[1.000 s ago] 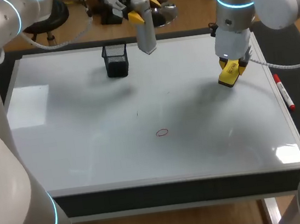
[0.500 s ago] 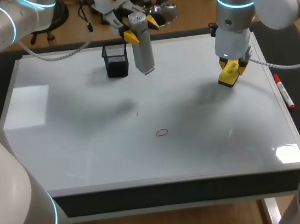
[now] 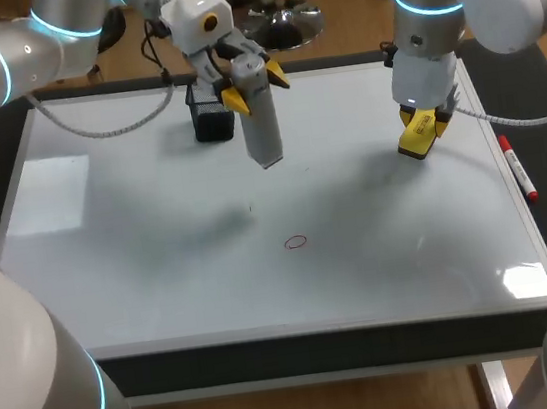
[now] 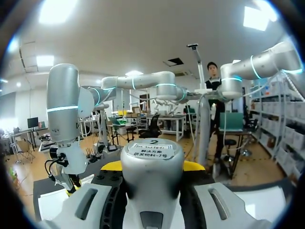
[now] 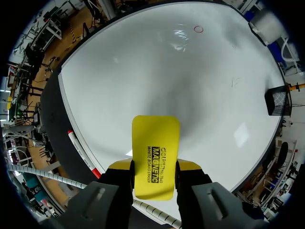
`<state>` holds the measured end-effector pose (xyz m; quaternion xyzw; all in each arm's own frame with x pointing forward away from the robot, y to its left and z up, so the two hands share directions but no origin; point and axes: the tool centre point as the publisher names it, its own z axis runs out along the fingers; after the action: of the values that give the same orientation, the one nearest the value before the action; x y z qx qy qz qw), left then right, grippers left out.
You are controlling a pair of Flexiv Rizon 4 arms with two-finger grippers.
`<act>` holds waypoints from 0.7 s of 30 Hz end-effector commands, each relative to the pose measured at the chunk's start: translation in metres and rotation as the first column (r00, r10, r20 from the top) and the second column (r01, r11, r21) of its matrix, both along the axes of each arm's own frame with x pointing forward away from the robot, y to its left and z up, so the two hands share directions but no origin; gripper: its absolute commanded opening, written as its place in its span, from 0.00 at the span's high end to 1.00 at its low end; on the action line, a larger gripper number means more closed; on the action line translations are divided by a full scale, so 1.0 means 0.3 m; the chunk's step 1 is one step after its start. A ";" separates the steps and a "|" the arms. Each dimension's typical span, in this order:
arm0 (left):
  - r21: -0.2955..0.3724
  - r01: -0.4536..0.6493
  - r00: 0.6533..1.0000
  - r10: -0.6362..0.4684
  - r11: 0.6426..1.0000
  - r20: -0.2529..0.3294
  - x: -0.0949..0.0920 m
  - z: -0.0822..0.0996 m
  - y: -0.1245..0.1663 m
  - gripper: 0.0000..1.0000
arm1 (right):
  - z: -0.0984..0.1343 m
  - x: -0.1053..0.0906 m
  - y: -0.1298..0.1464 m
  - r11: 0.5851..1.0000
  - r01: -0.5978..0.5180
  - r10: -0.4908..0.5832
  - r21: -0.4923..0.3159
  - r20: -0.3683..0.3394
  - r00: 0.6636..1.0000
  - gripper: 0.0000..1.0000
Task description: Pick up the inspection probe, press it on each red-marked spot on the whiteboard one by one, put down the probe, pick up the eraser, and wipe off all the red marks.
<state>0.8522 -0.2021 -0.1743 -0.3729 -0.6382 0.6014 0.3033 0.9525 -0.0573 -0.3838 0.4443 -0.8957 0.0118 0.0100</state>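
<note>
**Q:** Where is the inspection probe [image 3: 261, 125]?

**A:** It is a silver cylinder, held close to upright. The two yellow-tipped fingers of the left gripper [image 3: 254, 84] press on its upper part from opposite sides. The probe hangs over the far middle of the whiteboard [image 3: 137, 243], just beside a black mesh holder [image 3: 211, 112] that stands near the far edge. In the left wrist view the probe [image 4: 152, 191] fills the gap between the fingers.

**Q:** And the eraser?

**A:** The yellow eraser [image 3: 415, 143] sits in the right gripper [image 3: 423, 126], over the right part of the whiteboard toward the far edge. In the right wrist view the fingers are closed against its two long sides, and most of the eraser [image 5: 156, 143] juts ahead of them. It cannot be told whether the eraser touches the board.

**Q:** What else lies on or beside the whiteboard?

**A:** One red mark [image 3: 297, 243], a small ring, shows near the board's middle. It is well apart from both probe and eraser. A red-capped marker [image 3: 517, 167] lies along the board's right edge, just outside it.
</note>
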 end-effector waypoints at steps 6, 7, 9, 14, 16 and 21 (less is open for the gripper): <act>-0.029 -0.278 0.961 0.278 0.960 -0.001 -0.125 -0.015 -0.011 1.00 | 0.002 0.003 -0.002 1.000 -0.002 0.002 -0.003 -0.001 1.000 1.00; -0.031 -0.283 0.959 0.283 0.959 -0.004 -0.134 -0.019 -0.011 1.00 | 0.002 0.003 -0.002 1.000 -0.002 0.002 -0.003 -0.001 1.000 1.00; -0.034 -0.283 0.959 0.283 0.959 -0.008 -0.154 -0.031 -0.012 1.00 | 0.002 0.003 -0.002 1.000 -0.002 0.002 -0.003 -0.001 1.000 1.00; -0.026 -0.250 0.968 0.249 0.968 -0.028 -0.192 -0.069 -0.029 1.00 | 0.002 0.003 -0.002 1.000 -0.002 0.002 -0.003 -0.001 1.000 1.00; -0.025 -0.232 0.973 0.231 0.972 -0.025 -0.201 -0.080 -0.039 1.00 | 0.002 0.003 -0.002 1.000 -0.002 0.002 -0.003 -0.001 1.000 1.00; -0.034 -0.169 0.985 0.168 0.985 -0.028 -0.211 -0.106 -0.055 1.00 | 0.002 0.003 -0.002 1.000 -0.002 0.002 -0.003 -0.001 1.000 1.00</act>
<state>0.7940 -0.2169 -0.2027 -0.3393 -0.6442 0.6264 0.2783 0.9525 -0.0574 -0.3838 0.4443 -0.8958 0.0119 0.0099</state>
